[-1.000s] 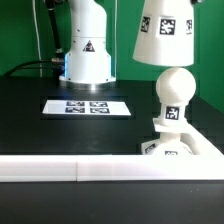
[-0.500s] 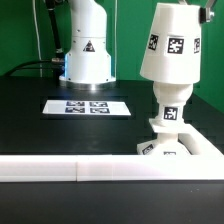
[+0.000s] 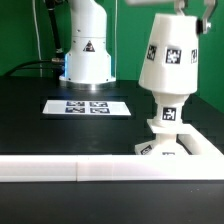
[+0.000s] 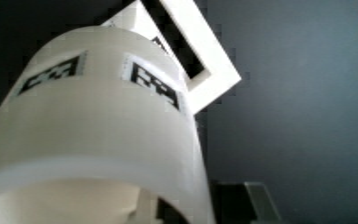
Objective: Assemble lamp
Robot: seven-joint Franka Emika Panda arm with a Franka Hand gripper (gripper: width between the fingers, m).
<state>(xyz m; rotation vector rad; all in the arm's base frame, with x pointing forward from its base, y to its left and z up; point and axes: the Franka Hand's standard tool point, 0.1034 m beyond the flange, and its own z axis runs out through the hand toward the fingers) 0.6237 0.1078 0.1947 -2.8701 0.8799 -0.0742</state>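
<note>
Shade (image 3: 171,58) hanging directly under gripper (image 3: 188,8) at top of exterior view's right, lowered over bulb (image 3: 168,110), only the neck showing beneath the rim. Bulb seated upright in base (image 3: 172,143). Finger spread very small. Marker board (image 3: 87,105) flat on table (image 3: 40,130), well apart.

lighting: bright, even | exterior view: sharp, soft shadows | wrist view: shade (image 4: 105,130) blurred

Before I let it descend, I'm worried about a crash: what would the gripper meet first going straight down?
The shade it carries would meet the bulb first, already partly inside it, with the base beneath. The gripper is mostly out of frame.
</note>
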